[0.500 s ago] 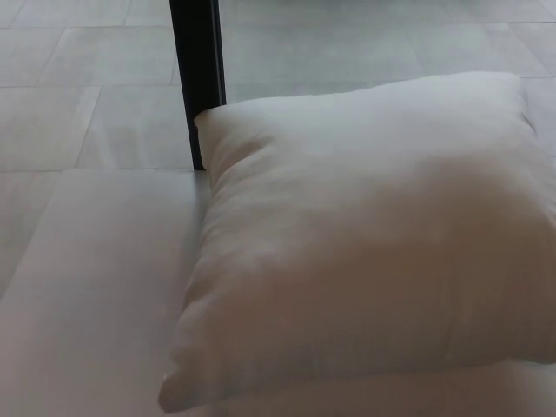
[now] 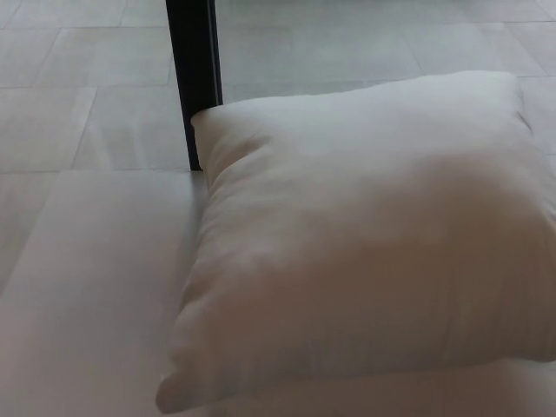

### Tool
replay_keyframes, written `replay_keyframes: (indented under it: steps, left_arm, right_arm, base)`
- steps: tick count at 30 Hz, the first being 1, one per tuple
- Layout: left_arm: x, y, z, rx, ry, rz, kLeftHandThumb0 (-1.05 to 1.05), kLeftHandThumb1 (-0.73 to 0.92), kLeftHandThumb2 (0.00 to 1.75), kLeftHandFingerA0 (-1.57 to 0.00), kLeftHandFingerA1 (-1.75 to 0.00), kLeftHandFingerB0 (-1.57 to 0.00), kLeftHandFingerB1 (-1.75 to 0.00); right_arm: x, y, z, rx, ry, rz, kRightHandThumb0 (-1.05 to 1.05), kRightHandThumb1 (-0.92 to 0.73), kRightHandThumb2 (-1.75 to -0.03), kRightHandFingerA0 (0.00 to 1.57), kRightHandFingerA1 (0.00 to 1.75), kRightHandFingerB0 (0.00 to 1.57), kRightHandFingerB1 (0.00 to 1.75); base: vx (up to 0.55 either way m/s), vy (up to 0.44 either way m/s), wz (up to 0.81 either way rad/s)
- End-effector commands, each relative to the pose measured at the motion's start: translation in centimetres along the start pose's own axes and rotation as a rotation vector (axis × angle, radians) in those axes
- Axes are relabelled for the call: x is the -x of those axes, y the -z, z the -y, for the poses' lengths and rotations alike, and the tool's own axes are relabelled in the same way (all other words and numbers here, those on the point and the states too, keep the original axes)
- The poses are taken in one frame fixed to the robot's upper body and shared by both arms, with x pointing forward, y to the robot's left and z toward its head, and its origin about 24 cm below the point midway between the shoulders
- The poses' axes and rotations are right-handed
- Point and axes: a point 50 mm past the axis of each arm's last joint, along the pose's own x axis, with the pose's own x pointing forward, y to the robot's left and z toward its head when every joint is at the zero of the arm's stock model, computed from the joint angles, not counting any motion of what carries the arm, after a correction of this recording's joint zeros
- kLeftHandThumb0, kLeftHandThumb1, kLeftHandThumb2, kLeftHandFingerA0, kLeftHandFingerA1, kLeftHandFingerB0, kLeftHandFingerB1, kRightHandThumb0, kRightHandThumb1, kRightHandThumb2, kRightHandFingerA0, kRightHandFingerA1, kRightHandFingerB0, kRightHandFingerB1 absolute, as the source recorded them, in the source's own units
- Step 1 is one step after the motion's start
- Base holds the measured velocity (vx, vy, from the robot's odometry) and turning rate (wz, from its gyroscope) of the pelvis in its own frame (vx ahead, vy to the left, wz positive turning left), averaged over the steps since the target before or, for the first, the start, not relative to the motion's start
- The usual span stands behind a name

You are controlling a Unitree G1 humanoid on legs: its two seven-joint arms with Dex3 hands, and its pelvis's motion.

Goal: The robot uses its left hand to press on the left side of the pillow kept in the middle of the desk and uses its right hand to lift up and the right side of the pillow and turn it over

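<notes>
Currently: neither hand is shown, so finger state cannot be told | pillow point(image 2: 365, 243) lies flat on desk point(image 2: 78, 295), no hand near | judged light, soft, yielding | right edge is recommended for lifting, left side for pressing.

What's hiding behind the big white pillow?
Behind the pillow a black post stands upright by its far left corner, with tiled floor beyond. The post's base is in view; whatever the pillow itself covers cannot be seen.
</notes>
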Motion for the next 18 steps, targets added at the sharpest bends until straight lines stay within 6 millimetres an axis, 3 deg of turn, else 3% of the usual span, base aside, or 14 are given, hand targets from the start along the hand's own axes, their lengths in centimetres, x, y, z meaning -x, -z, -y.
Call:
replay_keyframes:
  steps: [1, 2, 4, 5, 7, 9, 10, 11, 12, 13, 14, 15, 17, 18]
  left_arm:
    - [-0.8, -12.9, 2.7, 0.391, -0.035, 0.377, -1.05, 0.61, 0.63, -0.57, -0.99, -0.4, -1.25]
    - [-0.8, -14.0, 2.9, 0.394, -0.033, 0.411, -1.05, 0.6, 0.62, -0.61, -0.95, -0.46, -1.16]
    - [-0.2, -18.6, 4.2, 0.362, -0.025, 0.536, -1.05, 0.59, 0.63, -0.79, -0.85, -0.63, -0.98]
    - [0.2, -20.2, 4.9, 0.339, -0.01, 0.57, -1.05, 0.58, 0.64, -0.89, -0.85, -0.71, -0.97]
    - [1.4, -23.1, 6.6, 0.325, 0.042, 0.651, -1.05, 0.54, 0.63, -1.07, -0.8, -0.87, -0.89]
    - [2.5, -24.9, 8.0, 0.36, 0.106, 0.691, -1.05, 0.53, 0.61, -1.05, -0.79, -0.93, -0.79]
    - [3.8, -26.6, 9.7, 0.338, 0.142, 0.729, -1.05, 0.59, 0.61, -0.76, -0.84, -0.63, -0.89]
    - [4.8, -27.5, 10.9, 0.315, 0.17, 0.76, -1.0, 0.47, 0.98, -0.54, -0.79, -0.41, -0.76]
    - [5.4, -28.0, 11.7, 0.296, 0.192, 0.78, -1.0, 0.47, 0.98, -0.54, -0.79, -0.41, -0.76]
    - [6.9, -28.9, 14.6, 0.25, 0.287, 0.805, -0.72, 0.65, 0.98, -0.26, -0.58, -0.13, -0.48]
    - [7.0, -29.0, 15.2, 0.224, 0.31, 0.807, -0.72, 0.65, 0.98, -0.26, -0.58, -0.13, -0.48]
    - [7.3, -29.1, 17.0, 0.187, 0.357, 0.781, -0.67, 0.7, 0.99, -0.26, -0.57, -0.13, -0.46]
    - [7.5, -29.1, 17.7, 0.178, 0.383, 0.77, -0.67, 0.7, 0.99, -0.26, -0.57, -0.13, -0.46]
    - [7.8, -28.7, 19.6, 0.149, 0.491, 0.763, -0.67, 0.7, 0.96, -0.25, -0.57, -0.14, -0.46]
  right_arm:
    - [-0.3, -12.9, -3.6, -0.412, -0.186, 0.405, -0.96, -0.67, -1.07, 0.18, 0.72, 0.04, 0.57]
    - [-0.2, -13.9, -4.1, -0.426, -0.199, 0.429, -0.92, -0.63, -1.05, 0.24, 0.7, 0.09, 0.59]
    - [1.0, -17.5, -6.8, -0.456, -0.335, 0.534, -0.97, -0.75, -0.63, 0.38, 0.68, 0.21, 0.55]
    - [1.6, -18.6, -7.9, -0.438, -0.387, 0.57, -0.92, -0.57, -1.0, 0.42, 0.68, 0.2, 0.57]
    - [3.0, -20.5, -10.1, -0.371, -0.505, 0.613, -1.05, -0.63, -1.05, 0.5, 0.69, 0.2, 0.56]
    - [4.0, -21.6, -11.7, -0.319, -0.581, 0.642, -0.95, -0.57, -1.01, 0.52, 0.69, 0.22, 0.56]
    - [4.9, -22.5, -13.4, -0.293, -0.639, 0.658, -1.05, -0.61, -1.04, 0.64, 0.64, 0.34, 0.56]
    - [5.6, -23.0, -14.6, -0.27, -0.687, 0.671, -0.96, -0.57, -1.01, 0.62, 0.66, 0.39, 0.59]
    - [6.1, -23.2, -15.4, -0.253, -0.722, 0.682, -0.96, -0.57, -1.01, 0.62, 0.66, 0.39, 0.59]
    - [7.7, -23.3, -18.4, -0.206, -0.831, 0.694, -1.01, -0.63, -0.8, 0.32, 0.52, 0.21, 0.43]
    - [8.0, -23.3, -19.0, -0.199, -0.858, 0.696, -1.01, -0.63, -0.8, 0.32, 0.52, 0.21, 0.43]
    - [8.7, -23.1, -20.6, -0.197, -0.918, 0.68, -0.93, -0.81, -0.65, 0.2, 0.41, 0.11, 0.24]
    - [9.0, -23.0, -21.2, -0.188, -0.936, 0.67, -0.93, -0.81, -0.65, 0.2, 0.41, 0.11, 0.24]
    - [9.9, -22.3, -22.8, -0.165, -0.982, 0.651, -0.91, -0.85, -0.69, 0.12, 0.4, 0.06, 0.22]
  base:
    - [0.0, 0.0, 0.0]
    - [0.0, 0.0, 0.0]
    - [0.0, 0.0, 0.0]
    - [0.0, 0.0, 0.0]
    - [0.0, 0.0, 0.0]
    - [0.0, 0.0, 0.0]
    - [0.0, 0.0, 0.0]
    - [0.0, 0.0, 0.0]
    - [0.0, 0.0, 0.0]
    - [0.0, 0.0, 0.0]
    - [0.0, 0.0, 0.0]
    - [0.0, 0.0, 0.0]
    - [0.0, 0.0, 0.0]
    - [0.0, 0.0, 0.0]
